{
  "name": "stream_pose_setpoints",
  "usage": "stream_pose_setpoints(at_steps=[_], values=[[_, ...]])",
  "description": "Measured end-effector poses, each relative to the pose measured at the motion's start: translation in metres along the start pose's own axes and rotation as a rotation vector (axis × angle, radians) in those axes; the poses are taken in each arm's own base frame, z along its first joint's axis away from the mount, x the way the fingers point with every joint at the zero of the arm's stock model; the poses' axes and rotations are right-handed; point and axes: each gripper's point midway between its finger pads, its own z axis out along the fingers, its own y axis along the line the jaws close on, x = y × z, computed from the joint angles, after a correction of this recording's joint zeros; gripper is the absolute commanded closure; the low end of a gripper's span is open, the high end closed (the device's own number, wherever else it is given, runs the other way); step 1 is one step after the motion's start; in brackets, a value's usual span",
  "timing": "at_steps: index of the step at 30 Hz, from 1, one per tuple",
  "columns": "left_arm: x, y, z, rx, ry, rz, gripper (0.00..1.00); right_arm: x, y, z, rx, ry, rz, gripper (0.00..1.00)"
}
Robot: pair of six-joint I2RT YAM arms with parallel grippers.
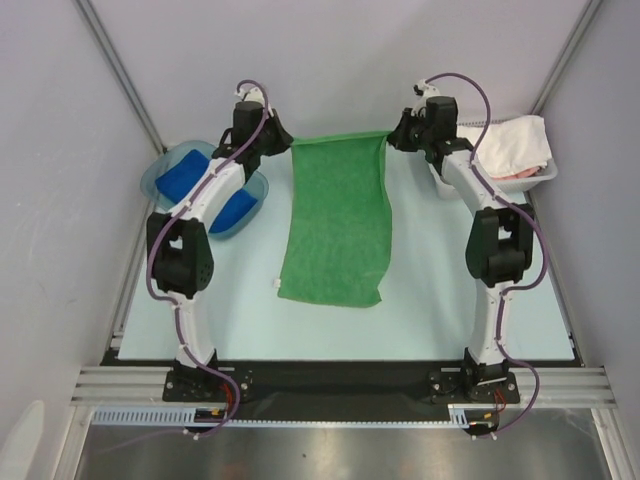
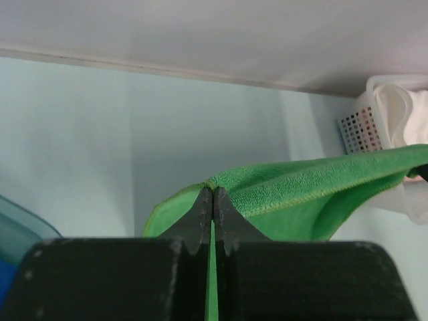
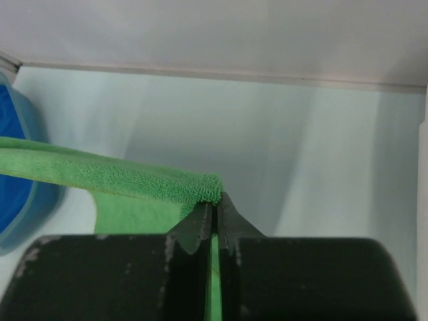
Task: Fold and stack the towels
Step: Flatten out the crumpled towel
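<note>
A green towel point(image 1: 337, 220) is stretched lengthwise down the middle of the table, its far edge lifted and held taut between both grippers. My left gripper point(image 1: 285, 140) is shut on the far left corner of the green towel point(image 2: 301, 184); in the left wrist view the gripper's tips point(image 2: 212, 192) pinch the hem. My right gripper point(image 1: 396, 133) is shut on the far right corner of the green towel point(image 3: 114, 175), which bulges just above the gripper's tips point(image 3: 215, 200). A royal blue towel point(image 1: 185, 178) lies in the clear bowl point(image 1: 152, 178) at the left. The purple towel is out of view.
A white basket point(image 1: 532, 178) at the far right holds a white cloth point(image 1: 512, 145) and a pinkish item point(image 1: 545, 173). The same basket point(image 2: 361, 127) shows in the left wrist view. The blue-filled bowl point(image 3: 17, 167) shows in the right wrist view. Grey walls enclose the table.
</note>
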Motion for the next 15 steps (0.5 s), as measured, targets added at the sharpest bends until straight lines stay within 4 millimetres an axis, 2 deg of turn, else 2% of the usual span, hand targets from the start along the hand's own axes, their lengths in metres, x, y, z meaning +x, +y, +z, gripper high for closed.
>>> stream_pose_setpoints(at_steps=[1,3,8,12,15], values=[[0.001,0.006,0.011,0.002,0.008,-0.014,1.00,-0.002,-0.003,0.005,-0.003,0.001,0.011,1.00],[-0.005,0.011,0.021,0.011,0.000,-0.028,1.00,-0.011,-0.004,0.006,-0.012,-0.015,0.021,1.00],[-0.026,0.006,0.021,0.036,-0.054,-0.042,1.00,-0.034,0.005,0.002,-0.035,-0.066,0.023,1.00],[-0.029,0.005,0.021,0.043,-0.069,-0.043,1.00,-0.033,0.002,0.002,-0.030,-0.062,0.032,1.00],[-0.024,0.006,0.018,0.048,-0.066,-0.052,1.00,-0.030,0.002,-0.004,-0.020,-0.053,0.037,1.00]])
